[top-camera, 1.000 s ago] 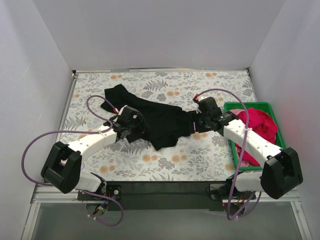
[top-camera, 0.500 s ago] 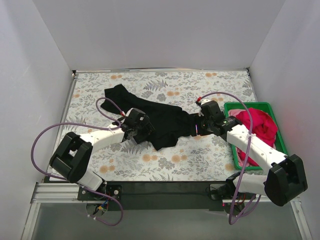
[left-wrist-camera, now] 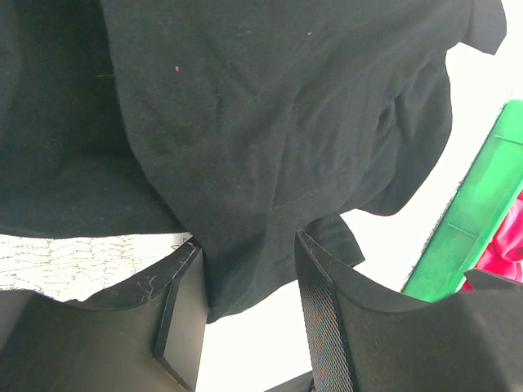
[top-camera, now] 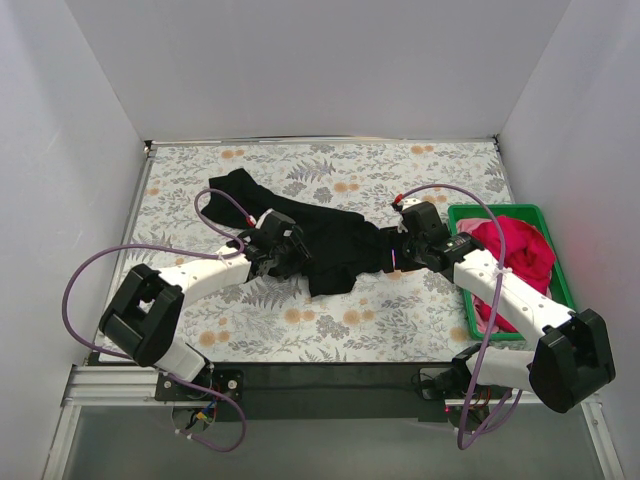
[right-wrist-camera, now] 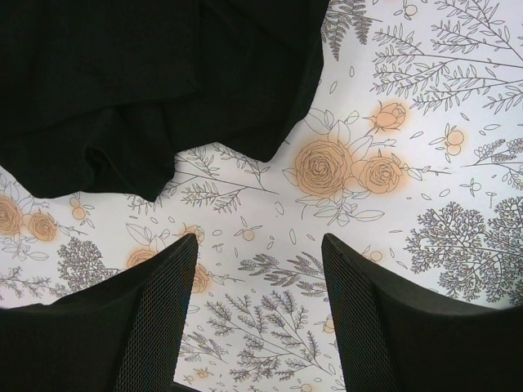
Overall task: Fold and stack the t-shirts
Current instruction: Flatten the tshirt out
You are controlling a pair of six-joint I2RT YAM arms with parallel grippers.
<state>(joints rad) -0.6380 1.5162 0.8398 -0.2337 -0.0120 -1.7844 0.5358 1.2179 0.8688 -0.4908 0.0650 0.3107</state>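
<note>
Left wrist: left gripper (left-wrist-camera: 249, 302) narrowed around black t-shirt (left-wrist-camera: 270, 122); right gripper (right-wrist-camera: 260, 310) unmoved.

Both arms angle in from the bottom corners of the top view and meet near mid-frame.

The left arm (top-camera: 195, 275) runs from lower left up to the right, and the left gripper (top-camera: 284, 253) has its jaws partly parted. The right arm (top-camera: 500, 285) runs from lower right up to the left, elbow bent, and the right gripper (top-camera: 391, 255) has its jaws partly open with nothing between them.
</note>
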